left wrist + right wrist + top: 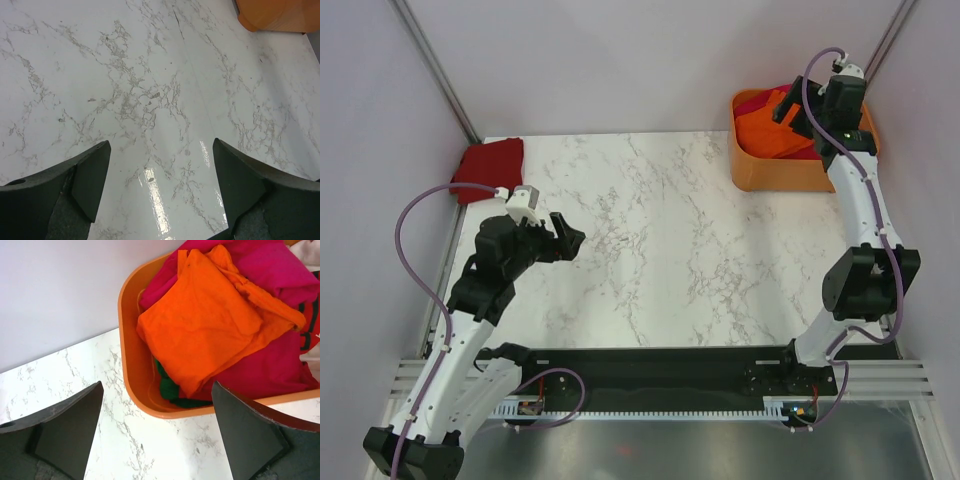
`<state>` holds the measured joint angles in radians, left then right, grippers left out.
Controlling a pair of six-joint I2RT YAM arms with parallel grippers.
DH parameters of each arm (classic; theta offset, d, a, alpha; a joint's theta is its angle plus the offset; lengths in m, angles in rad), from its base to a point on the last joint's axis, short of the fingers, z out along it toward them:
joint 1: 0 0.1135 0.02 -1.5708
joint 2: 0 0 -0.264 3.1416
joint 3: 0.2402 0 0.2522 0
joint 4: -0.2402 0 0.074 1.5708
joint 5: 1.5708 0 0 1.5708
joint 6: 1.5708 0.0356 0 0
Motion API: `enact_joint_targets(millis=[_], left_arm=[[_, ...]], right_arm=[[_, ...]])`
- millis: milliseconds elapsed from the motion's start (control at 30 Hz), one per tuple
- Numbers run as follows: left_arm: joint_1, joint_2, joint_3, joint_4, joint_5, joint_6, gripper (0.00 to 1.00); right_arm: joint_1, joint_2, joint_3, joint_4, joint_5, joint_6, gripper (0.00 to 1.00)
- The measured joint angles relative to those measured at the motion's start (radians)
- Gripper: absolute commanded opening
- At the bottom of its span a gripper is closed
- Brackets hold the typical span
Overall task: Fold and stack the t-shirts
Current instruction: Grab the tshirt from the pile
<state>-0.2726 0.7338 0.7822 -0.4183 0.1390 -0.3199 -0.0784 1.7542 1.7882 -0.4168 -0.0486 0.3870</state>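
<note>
Right gripper gapes over basket; orange t-shirt topmost.

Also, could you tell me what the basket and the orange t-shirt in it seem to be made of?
Basket: probably rigid plastic, smooth and slightly glossy, with a moulded rounded rim. Orange t-shirt: soft matte cloth, shown by its creases and limp folds.

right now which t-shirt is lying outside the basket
The dark red t-shirt, far left on the table; the orange t-shirt and magenta t-shirt lie in the basket.

White links, black joints, black wedge fingers, looping purple cables.
</note>
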Motion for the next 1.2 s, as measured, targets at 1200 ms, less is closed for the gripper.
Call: enact_joint_targets(millis=[1200], left_arm=[[-0.01,0.082,0.004,-0.007,-0.014,0.014,0.88]], right_arm=[[-0.071,0.381,0.232,0.096,0.129,-0.051,0.96]])
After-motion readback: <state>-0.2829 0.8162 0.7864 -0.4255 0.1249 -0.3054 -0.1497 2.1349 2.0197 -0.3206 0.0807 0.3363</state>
